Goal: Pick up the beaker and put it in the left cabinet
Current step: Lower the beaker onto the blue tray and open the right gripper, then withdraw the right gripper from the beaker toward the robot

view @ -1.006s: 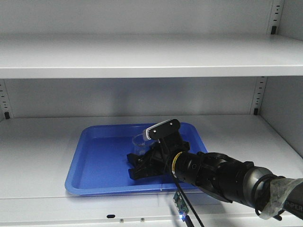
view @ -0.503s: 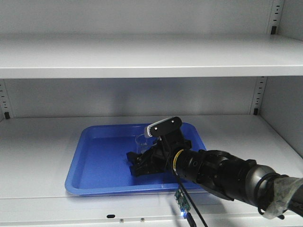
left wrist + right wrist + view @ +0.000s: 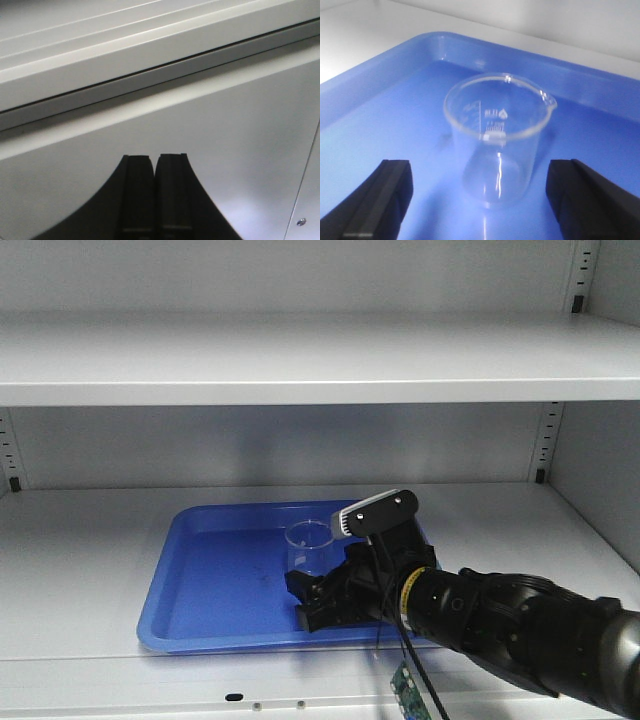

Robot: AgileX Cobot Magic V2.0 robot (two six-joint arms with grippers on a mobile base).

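Right pincer [image 3: 477,192] has drawn back; beaker [image 3: 497,137] stands free.

The tray [image 3: 210,580] lies on the lower shelf [image 3: 90,540] of the cabinet [image 3: 590,490], left of the shelf's middle and close to its front edge. A second shelf [image 3: 300,365] runs above it. The beaker [image 3: 308,546] stands upright in the tray, in its right half, apart from the tray's walls. The right tool [image 3: 318,602] sits in front of the beaker and slightly to its right, low over the tray's front right part, its arm reaching in from the right front. In the right wrist view the beaker [image 3: 497,137] stands ahead of the tool, between its two spread fingers [image 3: 380,197], touching neither. The left tool [image 3: 154,195] is elsewhere, facing a flat panel.
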